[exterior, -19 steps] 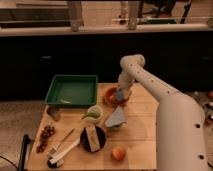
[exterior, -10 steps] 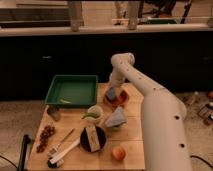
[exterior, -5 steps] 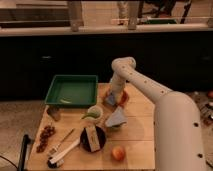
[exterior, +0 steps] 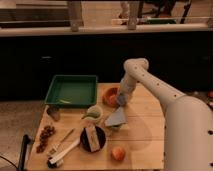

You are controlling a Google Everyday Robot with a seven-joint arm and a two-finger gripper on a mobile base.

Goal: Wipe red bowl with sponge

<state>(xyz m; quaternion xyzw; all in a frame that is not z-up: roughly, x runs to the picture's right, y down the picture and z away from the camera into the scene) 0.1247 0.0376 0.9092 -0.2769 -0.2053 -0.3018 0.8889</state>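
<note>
The red bowl sits on the wooden table, right of the green tray. My gripper reaches down at the bowl's right rim. It is shut on the small blue-grey sponge, which rests against the bowl's right edge. The arm comes in from the right and hides part of that rim.
A green tray lies at the back left. A pale green cup and a grey-blue triangular piece stand just in front of the bowl. A black bowl holds a tan block. An orange fruit, a white-handled brush and dark grapes lie at the front.
The gripper with the sponge swept left over the red bowl, then back right to its right rim. The bowl and the other things have stayed put.
</note>
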